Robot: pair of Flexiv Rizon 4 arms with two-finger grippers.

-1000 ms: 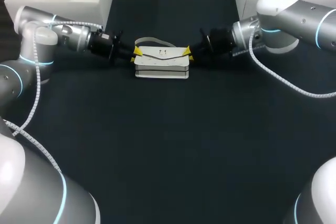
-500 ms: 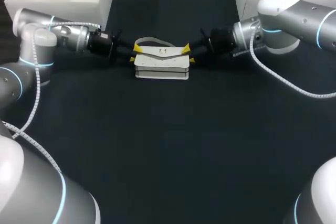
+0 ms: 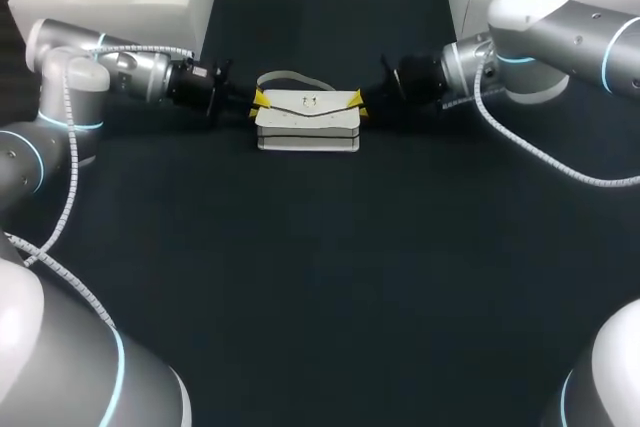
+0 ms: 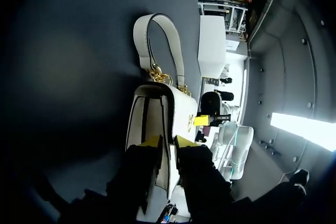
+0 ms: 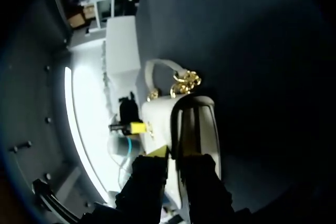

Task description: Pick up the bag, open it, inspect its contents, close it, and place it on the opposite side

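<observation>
Bag [image 3: 308, 123] upright on bench [image 3: 320, 277] — my left hand [image 3: 260, 100] and right hand [image 3: 356, 99] pinch opposite ends, narrow, seemingly clamped on it, to lift it level.

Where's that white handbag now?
Head view: the white handbag sits far-middle on the table, its ends gripped by the left end effector and right end effector.

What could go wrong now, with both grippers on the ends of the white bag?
The left gripper and right gripper each pinch only a thin edge at one end of the bag, so a hold may slip in a lift. With both ends held, arms out of step could twist it. The handle lies loose at the bag's far side and might snag a finger.
</observation>
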